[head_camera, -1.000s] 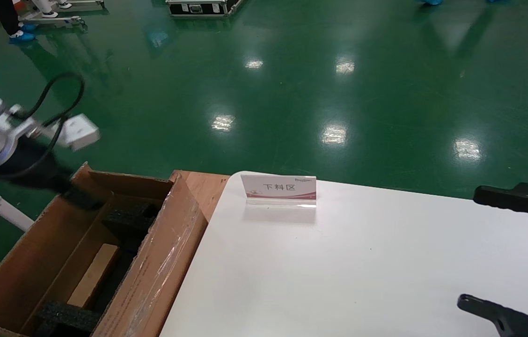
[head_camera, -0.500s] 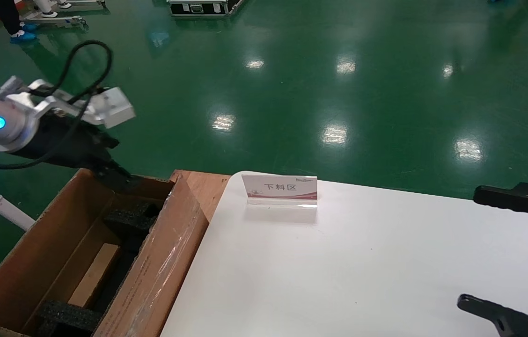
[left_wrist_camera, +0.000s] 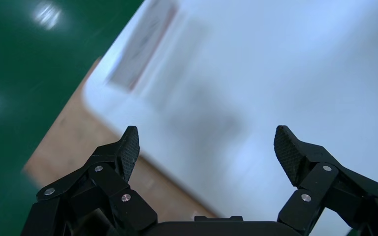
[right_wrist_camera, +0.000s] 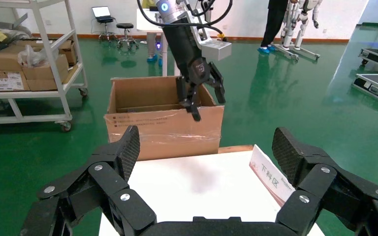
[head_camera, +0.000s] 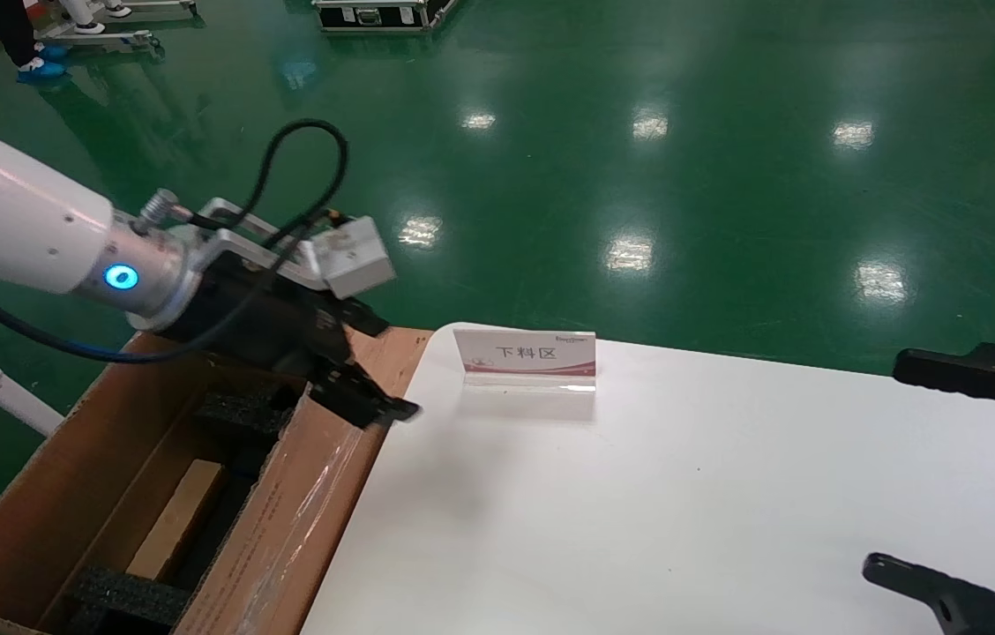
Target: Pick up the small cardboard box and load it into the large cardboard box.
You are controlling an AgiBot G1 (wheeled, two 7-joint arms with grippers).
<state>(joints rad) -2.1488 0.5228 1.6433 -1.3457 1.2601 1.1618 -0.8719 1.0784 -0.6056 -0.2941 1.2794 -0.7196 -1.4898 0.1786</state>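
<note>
The large cardboard box (head_camera: 303,511) stands left of the white table (head_camera: 683,494), with glossy tape on its side and black foam blocks (head_camera: 246,410) inside; it also shows in the right wrist view (right_wrist_camera: 162,130). The small cardboard box (head_camera: 175,520) lies inside it between the foam blocks, showing its light tan narrow edge. My left gripper (head_camera: 387,370) is open and empty, above the carton's table-side wall and the table's left corner (left_wrist_camera: 206,135); the right wrist view shows it too (right_wrist_camera: 207,101). My right gripper (head_camera: 890,467) is open and empty at the table's right edge (right_wrist_camera: 204,135).
A white and red sign card (head_camera: 526,353) stands at the table's far left edge. A wooden surface (head_camera: 387,353) shows between carton and table. A shelf cart with boxes (right_wrist_camera: 29,64) and people stand beyond on the green floor.
My left gripper has risen out of the carton's far end and swung right, to above the carton's table-side wall. The small box stays in the carton. The right arm has not moved.
</note>
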